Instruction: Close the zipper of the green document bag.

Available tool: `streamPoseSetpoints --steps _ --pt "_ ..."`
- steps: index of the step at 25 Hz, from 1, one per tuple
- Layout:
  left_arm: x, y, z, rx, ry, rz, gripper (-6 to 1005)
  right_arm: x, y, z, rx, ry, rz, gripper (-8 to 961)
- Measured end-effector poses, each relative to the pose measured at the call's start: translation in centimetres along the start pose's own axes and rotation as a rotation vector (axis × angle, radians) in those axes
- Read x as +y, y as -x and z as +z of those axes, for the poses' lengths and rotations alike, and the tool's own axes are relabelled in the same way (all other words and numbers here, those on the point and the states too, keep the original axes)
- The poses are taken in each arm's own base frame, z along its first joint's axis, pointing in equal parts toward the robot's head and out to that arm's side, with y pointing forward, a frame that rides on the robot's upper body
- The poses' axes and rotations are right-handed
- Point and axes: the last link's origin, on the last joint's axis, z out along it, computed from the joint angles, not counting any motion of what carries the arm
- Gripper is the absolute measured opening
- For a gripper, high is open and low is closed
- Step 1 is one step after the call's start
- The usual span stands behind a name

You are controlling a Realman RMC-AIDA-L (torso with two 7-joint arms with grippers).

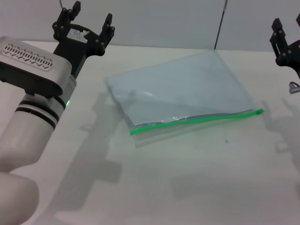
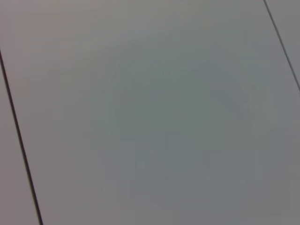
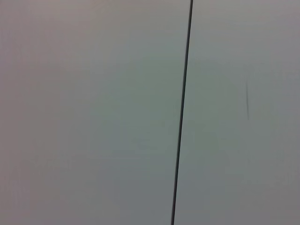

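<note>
One document bag [image 1: 183, 89] lies flat on the white table [image 1: 197, 187], between two raised grippers and touching neither: left gripper [image 1: 89, 21], fingers spread and empty, beyond its left corner; right gripper [image 1: 285, 40], finger state indiscernible, off its right side. Bag: translucent pale blue-grey. Zipper [image 1: 197, 118]: bright green, on the near long edge, running left-right, right end slightly farther.

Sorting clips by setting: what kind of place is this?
Probably a lab or test bench: a bare white table, plain panelled wall, and only a document bag laid between the left gripper and right gripper.
</note>
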Motion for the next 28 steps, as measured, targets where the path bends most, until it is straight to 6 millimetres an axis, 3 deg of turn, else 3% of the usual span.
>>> streamPoseSetpoints --steps 28 --pt "-0.13 -0.36 0.20 0.025 -0.010 0.061 741 -0.51 0.16 0.20 -0.012 -0.029 0.017 529"
